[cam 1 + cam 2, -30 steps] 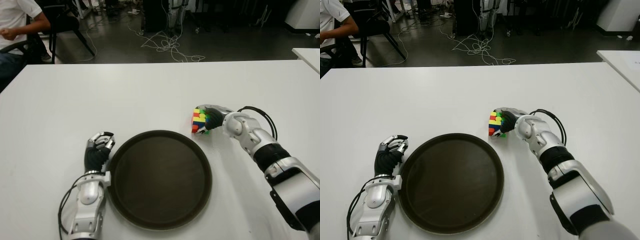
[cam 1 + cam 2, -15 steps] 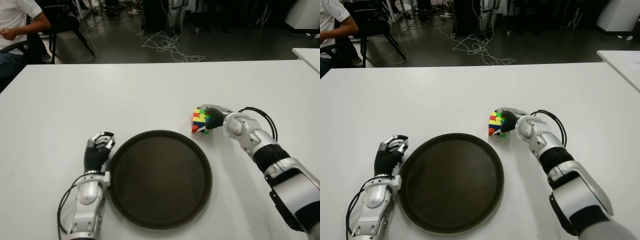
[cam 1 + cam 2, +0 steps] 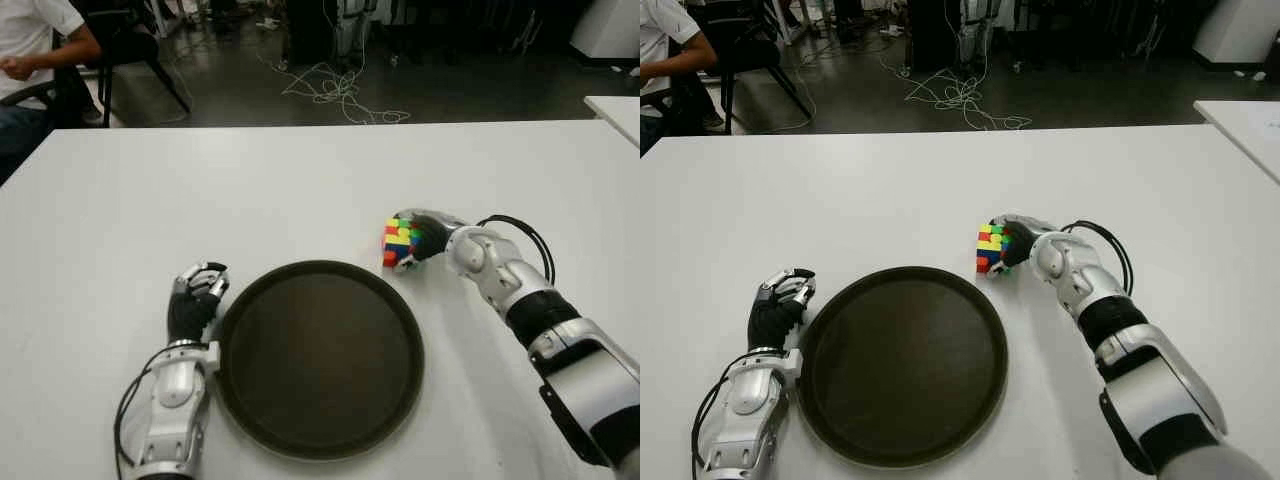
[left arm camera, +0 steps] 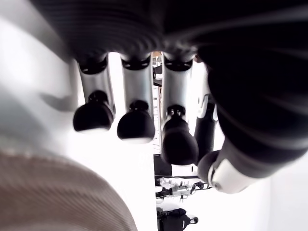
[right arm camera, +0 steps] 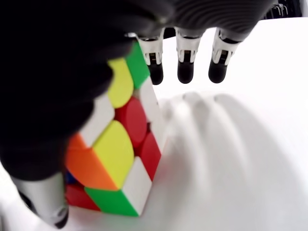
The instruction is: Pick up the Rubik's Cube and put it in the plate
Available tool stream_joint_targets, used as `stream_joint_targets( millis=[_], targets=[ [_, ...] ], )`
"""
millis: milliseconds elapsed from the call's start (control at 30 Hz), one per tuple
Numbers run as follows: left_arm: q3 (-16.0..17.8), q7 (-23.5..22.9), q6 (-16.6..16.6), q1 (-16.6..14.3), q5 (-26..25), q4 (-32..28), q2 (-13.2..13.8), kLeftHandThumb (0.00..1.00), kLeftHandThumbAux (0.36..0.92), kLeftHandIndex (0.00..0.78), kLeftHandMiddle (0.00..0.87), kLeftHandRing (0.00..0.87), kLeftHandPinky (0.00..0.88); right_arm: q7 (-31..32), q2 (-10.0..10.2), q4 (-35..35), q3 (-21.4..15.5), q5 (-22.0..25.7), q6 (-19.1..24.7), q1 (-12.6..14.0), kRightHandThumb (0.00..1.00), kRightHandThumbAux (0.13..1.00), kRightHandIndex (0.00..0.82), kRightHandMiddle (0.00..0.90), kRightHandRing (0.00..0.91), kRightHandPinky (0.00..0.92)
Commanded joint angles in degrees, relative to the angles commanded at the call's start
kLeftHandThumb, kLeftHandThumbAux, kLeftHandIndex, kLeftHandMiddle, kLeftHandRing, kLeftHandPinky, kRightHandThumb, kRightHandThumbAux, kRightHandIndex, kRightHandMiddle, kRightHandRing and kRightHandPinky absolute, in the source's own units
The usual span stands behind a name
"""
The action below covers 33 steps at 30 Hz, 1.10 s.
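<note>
The Rubik's Cube sits tilted just past the far right rim of the round dark plate. My right hand is open beside it on the right. In the right wrist view the cube is pressed against the palm, with the thumb low on one side and the fingertips out past the other. One lower edge of the cube is at the white table. My left hand shows beside the plate's left rim, its fingers curled and holding nothing.
A second white table's corner shows at the far right. Behind the table, a seated person is at the far left, with chairs and loose cables on the dark floor.
My right hand and the cube have stayed where they were. My left hand has stayed where it was.
</note>
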Motion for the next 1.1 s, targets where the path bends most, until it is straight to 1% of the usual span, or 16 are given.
stream_joint_targets(
  millis=[67, 100, 133, 200, 233, 300, 433, 600, 733, 800, 867, 933, 1100],
  targets=[
    [-0.16, 0.11, 0.21, 0.05, 0.30, -0.19, 0.06, 0.708, 0.706, 0.443, 0.814, 0.831, 0.814, -3.48, 0.26, 0.20, -0.33, -0.28, -0.23, 0.39, 0.000, 0.771, 0.207, 0.209, 0.225, 0.243],
    [-0.24, 0.16, 0.31, 0.05, 0.46, -0.27, 0.11, 0.707, 0.706, 0.443, 0.812, 0.830, 0.813, -5.15, 0.41, 0.33, -0.47, -0.42, -0.36, 0.54, 0.009, 0.810, 0.298, 0.296, 0.333, 0.348],
    [-0.34, 0.25, 0.32, 0.04, 0.68, -0.30, 0.17, 0.707, 0.707, 0.443, 0.811, 0.829, 0.813, -6.88, 0.54, 0.58, -0.60, -0.55, -0.58, 0.66, 0.016, 0.836, 0.356, 0.351, 0.403, 0.415],
    [-0.45, 0.35, 0.22, 0.01, 0.93, -0.24, 0.25, 0.707, 0.707, 0.443, 0.811, 0.829, 0.814, -8.84, 0.70, 0.97, -0.65, -0.65, -0.84, 0.72, 0.037, 0.861, 0.420, 0.431, 0.482, 0.491],
    [-0.48, 0.38, 0.15, 0.00, 1.01, -0.20, 0.28, 0.707, 0.707, 0.443, 0.812, 0.829, 0.814, -9.54, 0.76, 1.13, -0.63, -0.66, -0.93, 0.72, 0.046, 0.869, 0.445, 0.466, 0.515, 0.512],
    [-0.49, 0.41, 0.10, -0.01, 1.03, -0.15, 0.28, 0.707, 0.706, 0.443, 0.813, 0.829, 0.813, -10.83, 0.87, 1.49, -0.58, -0.66, -1.10, 0.68, 0.054, 0.880, 0.467, 0.503, 0.548, 0.536],
    [-0.58, 0.70, 0.75, -0.02, 1.10, -0.53, 0.15, 0.708, 0.706, 0.443, 0.810, 0.827, 0.812, -13.28, 1.18, 2.44, -0.72, -0.48, -1.38, 0.51, 0.094, 0.903, 0.506, 0.559, 0.591, 0.587],
    [-0.71, 1.12, 1.32, 0.04, 1.54, -0.93, 0.13, 0.708, 0.706, 0.443, 0.808, 0.827, 0.815, -15.42, 1.65, 3.73, -0.78, -0.37, -1.70, 0.14, 0.124, 0.911, 0.529, 0.593, 0.614, 0.616],
    [-0.81, 1.18, 1.46, 0.17, 1.55, -1.14, 0.11, 0.708, 0.706, 0.444, 0.809, 0.829, 0.816, -16.56, 1.91, 4.22, -0.68, -0.52, -1.50, -0.01, 0.102, 0.917, 0.521, 0.593, 0.614, 0.600],
    [-0.80, 1.07, 1.56, 0.17, 1.36, -1.21, 0.11, 0.708, 0.706, 0.444, 0.808, 0.828, 0.814, -17.06, 2.07, 4.49, -0.65, -0.61, -1.21, -0.13, 0.064, 0.922, 0.513, 0.581, 0.601, 0.580],
    [-0.80, 0.95, 1.72, 0.26, 1.20, -1.43, 0.07, 0.708, 0.706, 0.443, 0.807, 0.827, 0.812, -17.35, 2.14, 4.64, -0.69, -0.56, -1.15, -0.15, 0.051, 0.927, 0.507, 0.575, 0.598, 0.576],
    [-0.81, 0.89, 1.93, 0.37, 1.07, -1.67, 0.00, 0.707, 0.707, 0.443, 0.806, 0.826, 0.810, -17.59, 2.17, 4.71, -0.78, -0.45, -1.21, -0.11, 0.068, 0.927, 0.509, 0.583, 0.605, 0.587],
    [-0.77, 1.23, 2.90, 0.54, 1.09, -2.39, -0.27, 0.708, 0.707, 0.443, 0.805, 0.825, 0.810, -18.11, 2.40, 4.85, -1.46, 0.20, -1.45, 0.02, 0.152, 0.917, 0.527, 0.610, 0.630, 0.621]
  ],
)
